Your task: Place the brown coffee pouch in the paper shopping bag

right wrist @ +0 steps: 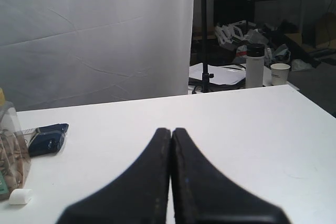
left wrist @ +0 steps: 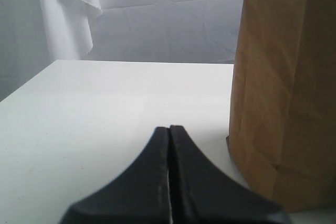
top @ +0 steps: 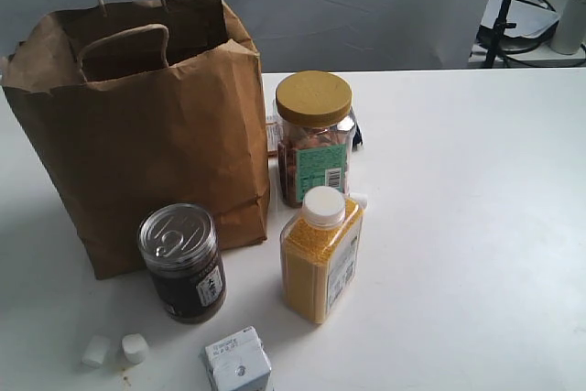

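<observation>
The paper shopping bag [top: 137, 135] stands open and upright at the table's left, with its twisted handles up. The brown coffee pouch shows in no view. Only a thin pale sliver sits between the bag and the jar, too little to identify. My left gripper [left wrist: 169, 128] is shut and empty, well above the white table, with the bag's wall [left wrist: 286, 87] close beside it. Shut and empty too, my right gripper [right wrist: 171, 129] hovers over bare table. Neither gripper appears in the exterior view.
A yellow-lidded jar [top: 314, 139] stands right of the bag, with a blue packet [right wrist: 47, 137] behind it. In front are a yellow-grain bottle [top: 320, 254], a dark can [top: 183, 263], a small grey-white box [top: 238, 365] and two white cubes [top: 96, 351].
</observation>
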